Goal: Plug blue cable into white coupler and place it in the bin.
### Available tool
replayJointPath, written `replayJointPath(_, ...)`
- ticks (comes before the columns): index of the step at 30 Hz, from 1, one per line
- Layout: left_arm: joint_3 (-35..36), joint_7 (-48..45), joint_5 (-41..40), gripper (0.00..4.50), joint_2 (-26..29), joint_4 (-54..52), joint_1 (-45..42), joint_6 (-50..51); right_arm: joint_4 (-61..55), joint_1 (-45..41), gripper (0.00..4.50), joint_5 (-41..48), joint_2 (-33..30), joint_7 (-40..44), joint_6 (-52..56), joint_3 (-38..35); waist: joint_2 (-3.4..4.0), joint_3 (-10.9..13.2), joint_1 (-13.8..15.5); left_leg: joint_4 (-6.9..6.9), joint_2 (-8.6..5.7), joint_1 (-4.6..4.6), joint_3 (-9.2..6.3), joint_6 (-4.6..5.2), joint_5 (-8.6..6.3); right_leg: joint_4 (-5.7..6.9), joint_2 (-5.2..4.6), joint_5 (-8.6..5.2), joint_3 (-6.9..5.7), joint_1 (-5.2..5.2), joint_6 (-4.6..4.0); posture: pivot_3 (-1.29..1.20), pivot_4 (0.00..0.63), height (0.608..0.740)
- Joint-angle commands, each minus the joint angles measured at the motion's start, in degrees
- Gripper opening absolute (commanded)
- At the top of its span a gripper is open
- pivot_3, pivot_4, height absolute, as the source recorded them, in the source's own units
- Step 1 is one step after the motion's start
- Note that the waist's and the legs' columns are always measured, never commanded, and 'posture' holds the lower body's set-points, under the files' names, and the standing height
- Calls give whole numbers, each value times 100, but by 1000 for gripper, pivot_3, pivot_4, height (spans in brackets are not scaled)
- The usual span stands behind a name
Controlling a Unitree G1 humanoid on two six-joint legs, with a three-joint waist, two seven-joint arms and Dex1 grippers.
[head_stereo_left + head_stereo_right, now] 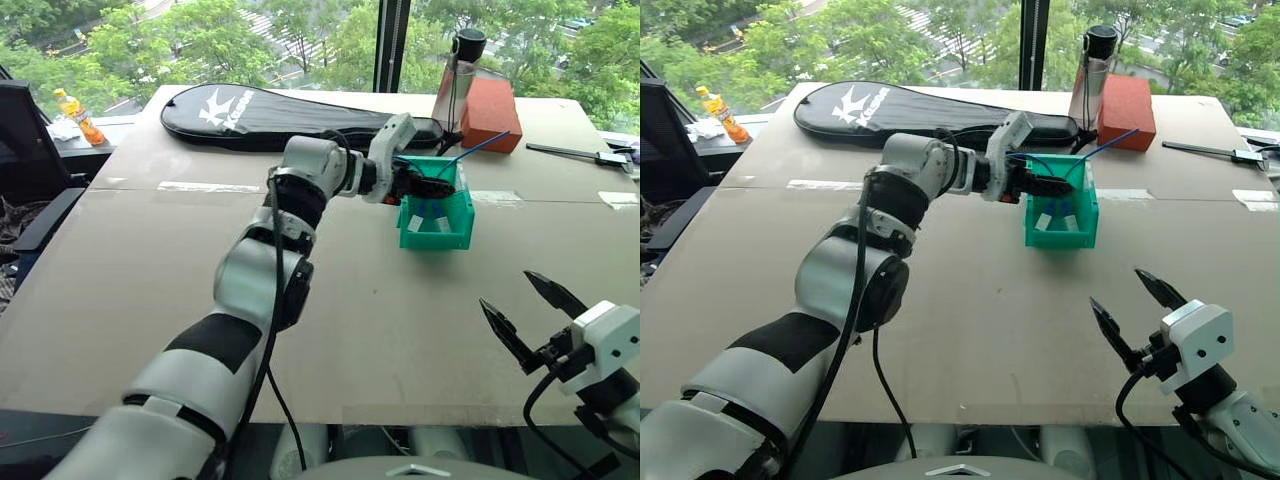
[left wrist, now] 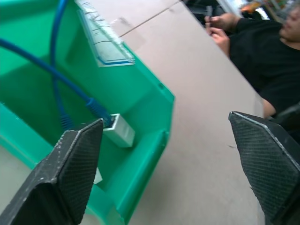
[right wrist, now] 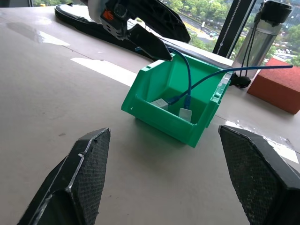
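The teal-green bin stands on the brown table, a little right of centre. Inside it lies the blue cable, its plug seated in the white coupler on the bin floor. A straighter blue cord sticks out over the bin's back rim. My left gripper hovers at the bin's upper left rim, open, with nothing between its fingers. My right gripper stands open and empty near the table's front right, well short of the bin.
A black racket bag lies along the far edge. A bottle and a red-brown block stand just behind the bin. A tool lies at far right. A seated person is beside the table.
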Motion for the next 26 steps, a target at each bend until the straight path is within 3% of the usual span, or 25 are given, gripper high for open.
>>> replayJointPath(1,148,-229,-122,4467,448,-2509,1649,-1372,400,-338,3611,237,-218,175,-75,-193,2,3,13,-2,-2,20,-10,-12,6,-3,-9,1,35,7,0,0,150,740)
replayJointPath(8,1169,-407,-849,4467,1447,-4180,4327,-1567,1196,-835,3611,884,-934,870,33,-638,-5,12,186,6,-6,21,-16,10,-7,-4,14,-10,28,9,-27,0,150,740)
replayJointPath(12,1563,-224,-632,4467,1878,-4667,5731,-2168,1533,-807,3611,1143,-1302,1255,117,-910,-16,16,203,1,-6,47,9,25,-15,-4,7,-11,34,24,-26,0,150,740)
replayJointPath(19,2339,-249,-775,4467,2221,-5024,7297,-2709,1719,-365,3611,1324,-1538,1587,189,-1481,-16,13,182,2,-1,51,3,25,-17,-7,-20,-11,37,29,-27,0,150,740)
replayJointPath(26,2642,-300,-939,4467,2415,-4917,7897,-2927,1821,5,3611,1541,-1566,1739,449,-1783,-15,13,181,-1,3,56,6,24,-17,-7,-19,-23,34,27,-8,0,150,740)
